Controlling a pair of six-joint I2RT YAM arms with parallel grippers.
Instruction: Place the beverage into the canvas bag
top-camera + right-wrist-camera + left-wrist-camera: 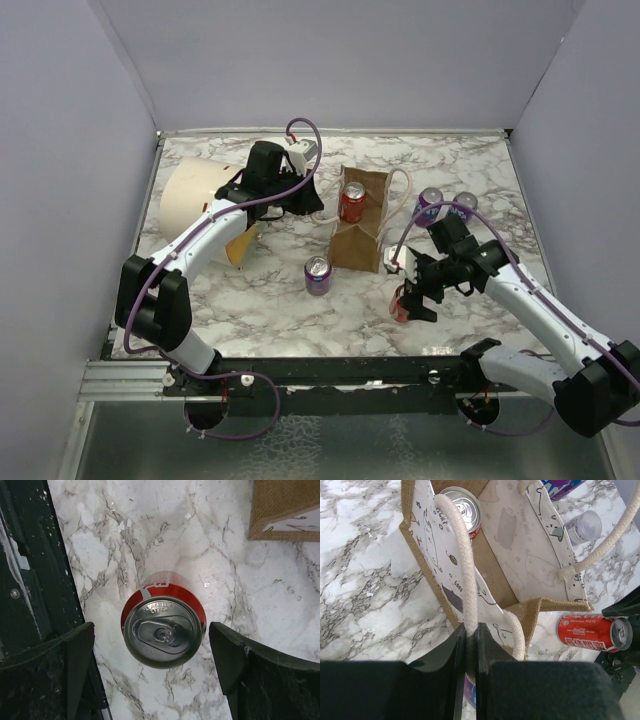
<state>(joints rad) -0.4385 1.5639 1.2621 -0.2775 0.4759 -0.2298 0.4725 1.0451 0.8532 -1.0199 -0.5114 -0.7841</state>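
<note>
Beverage: red can (165,600), upright on the marble table (125,535), just off the near-right corner of the canvas bag (362,238). It is not lifted.
Right gripper (151,630): reaches down at a slant from the right to the red can. The jaws are spread wide, with one finger on each side of the can and a clear gap to both. It holds nothing.
Canvas bag: stands at mid-table with its mouth open upward and the printed lining showing.
Bag contents: one second red can (462,509), standing inside at the far end.
Left gripper (470,635): pinched tight on the cream rope handle (461,560) at the bag's left side. It appears to steady the bag and hold the mouth open.
Other handle (615,530): loops loose on the bag's right side, with nothing gripping it.
Near purple can (318,275): upright on the table, just near-left of the bag.
Far purple can (430,204) and its neighbour (465,205): upright side by side, right of the bag.
Cream cylinder (195,205): lies far left, behind the left arm, with its orange disc end (238,250) toward the near side.
Done, as judged: one can is in the bag, the bag is held open, and the right gripper is lined up with the next can.
Left, as judged: closing on the red can, lifting it, carrying it over the bag's mouth and releasing it. Whether the purple cans are also meant cannot be told.
</note>
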